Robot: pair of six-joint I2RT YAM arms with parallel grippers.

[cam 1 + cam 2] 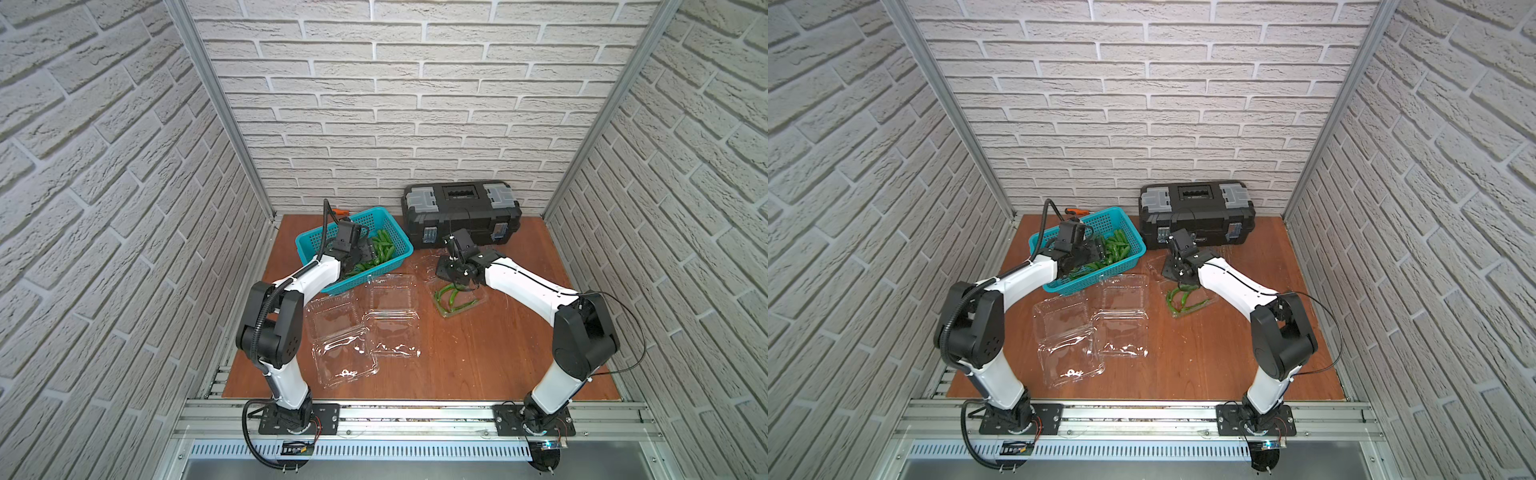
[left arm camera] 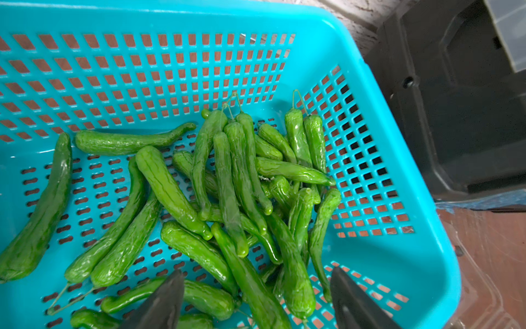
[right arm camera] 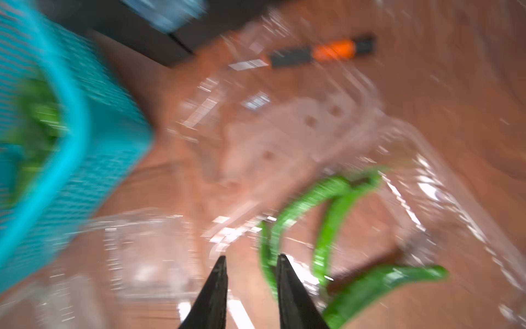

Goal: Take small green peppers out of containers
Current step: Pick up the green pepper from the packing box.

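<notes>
Seen from above, three clear, thin, crinkly plastic clamshell containers (image 1: 392, 316) lie hinged open on my reddish-brown wooden tabletop (image 1: 498, 353), their corners rounded and their skins catching glare. Most of the small green peppers (image 2: 227, 185) are heaped in a teal perforated plastic basket (image 2: 142, 20) at the back. They are slender, curved and glossy, with wrinkled skin and thin stems. A few more lie in the container nearest the right arm, while the two in the middle are empty. A black toolbox (image 1: 419, 220) with grey latches sits by the brick-patterned wall. My left claw (image 2: 254, 284) hangs over the basket's heap, jaws wide apart, gripping nothing. My right claw (image 3: 252, 257) is over the container with peppers in it — that wrist view is blurred — jaws narrowly parted, with nothing between the tips.
</notes>
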